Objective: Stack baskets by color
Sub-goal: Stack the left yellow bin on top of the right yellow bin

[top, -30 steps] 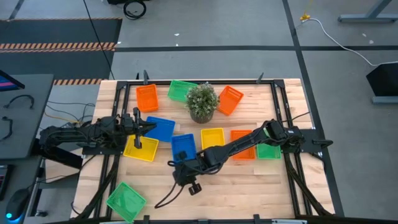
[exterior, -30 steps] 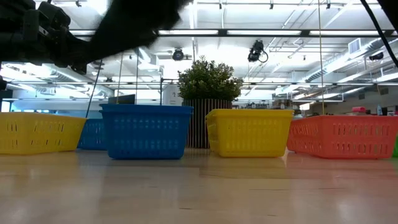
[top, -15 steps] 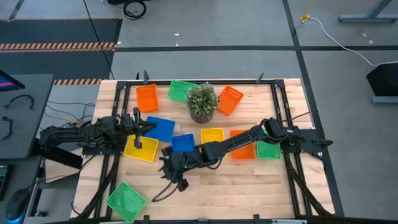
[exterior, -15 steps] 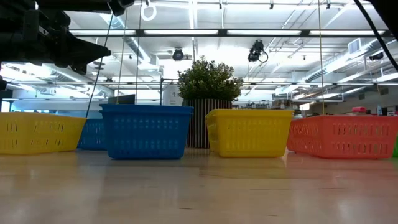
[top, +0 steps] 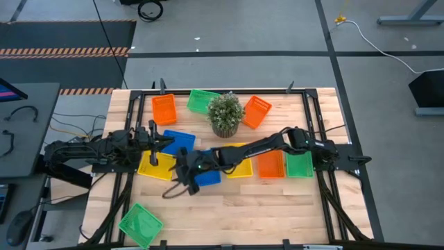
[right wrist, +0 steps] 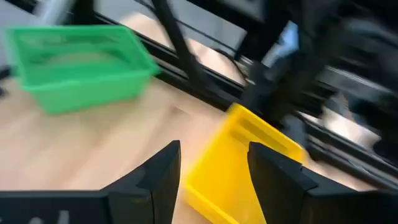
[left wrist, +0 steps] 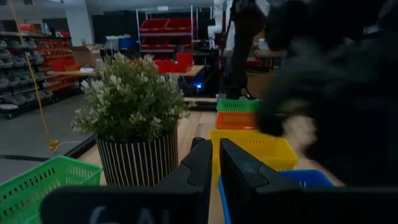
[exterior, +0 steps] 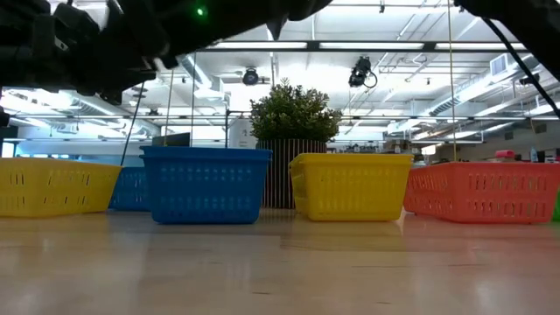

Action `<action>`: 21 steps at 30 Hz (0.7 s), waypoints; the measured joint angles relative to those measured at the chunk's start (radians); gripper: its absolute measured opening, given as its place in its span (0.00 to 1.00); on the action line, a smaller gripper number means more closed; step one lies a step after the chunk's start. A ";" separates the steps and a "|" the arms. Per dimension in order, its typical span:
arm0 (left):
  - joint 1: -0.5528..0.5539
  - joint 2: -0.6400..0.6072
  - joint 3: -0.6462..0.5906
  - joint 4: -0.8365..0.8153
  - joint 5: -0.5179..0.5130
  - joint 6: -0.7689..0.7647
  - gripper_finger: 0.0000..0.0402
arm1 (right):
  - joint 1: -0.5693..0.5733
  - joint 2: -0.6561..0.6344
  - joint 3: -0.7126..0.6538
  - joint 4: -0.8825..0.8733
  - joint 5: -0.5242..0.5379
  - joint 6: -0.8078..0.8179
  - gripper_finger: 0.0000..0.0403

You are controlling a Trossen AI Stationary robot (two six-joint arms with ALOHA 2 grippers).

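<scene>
Sitting near the counter's middle, a blue basket lies beside yellow baskets and; another blue basket lies behind. Orange and green baskets line the far edge by the plant; one green basket sits at the near left corner. Right gripper, fingers apart, hovers between yellow and blue baskets, holding nothing. Left gripper, fingers nearly together, waits over the rear blue basket.
</scene>
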 joint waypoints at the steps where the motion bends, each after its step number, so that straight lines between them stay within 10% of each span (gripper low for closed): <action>1: 0.000 0.000 0.000 0.007 0.000 0.000 0.09 | -0.010 -0.007 0.000 -0.024 0.017 0.008 0.47; 14: 0.000 0.000 0.000 0.005 0.000 0.000 0.10 | -0.067 -0.028 0.001 -0.282 0.007 0.007 0.47; 21: 0.000 0.000 0.000 0.005 0.000 0.000 0.08 | -0.023 -0.002 -0.004 -0.108 -0.166 0.013 0.46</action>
